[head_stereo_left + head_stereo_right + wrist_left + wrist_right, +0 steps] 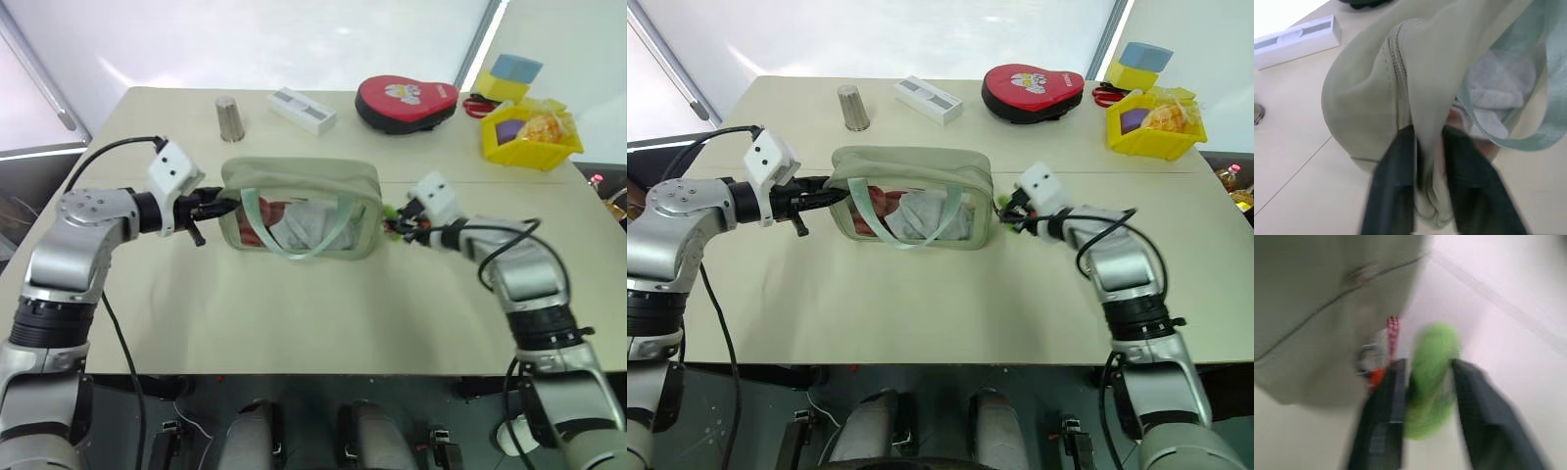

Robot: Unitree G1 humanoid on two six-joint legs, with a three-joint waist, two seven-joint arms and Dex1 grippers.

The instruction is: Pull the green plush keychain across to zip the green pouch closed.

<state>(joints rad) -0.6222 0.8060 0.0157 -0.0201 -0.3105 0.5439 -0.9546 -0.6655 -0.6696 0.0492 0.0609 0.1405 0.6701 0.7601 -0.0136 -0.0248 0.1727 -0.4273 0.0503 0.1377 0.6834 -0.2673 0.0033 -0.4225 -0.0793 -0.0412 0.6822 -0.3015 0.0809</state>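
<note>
Right end effector (pixel 1422 396) straddling the green plush keychain (pixel 1431 377); left end effector (pixel 1422 161) pinching the green pouch (pixel 299 186).
One pouch, one keychain; both arms reach inward, angled slightly down over the worktop (pixel 294 313).

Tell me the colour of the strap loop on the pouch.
Pale mint green, translucent. The strap loop on the green pouch shows best in the right eye view.

One table (pixel 294 313). One green pouch (pixel 299 176), one strap loop (pixel 294 240) on it. One green plush keychain (pixel 1432 382). One red rounded case (pixel 407 103). One metal cup (pixel 229 118). One white flat box (pixel 302 110). One yellow bin (pixel 529 137). Two sponge blocks beyond bin: one yellow (pixel 501 87), one blue (pixel 516 69). One pair of red scissors (pixel 477 105). Two grippers: left gripper (pixel 211 208), right gripper (pixel 404 227).
</note>
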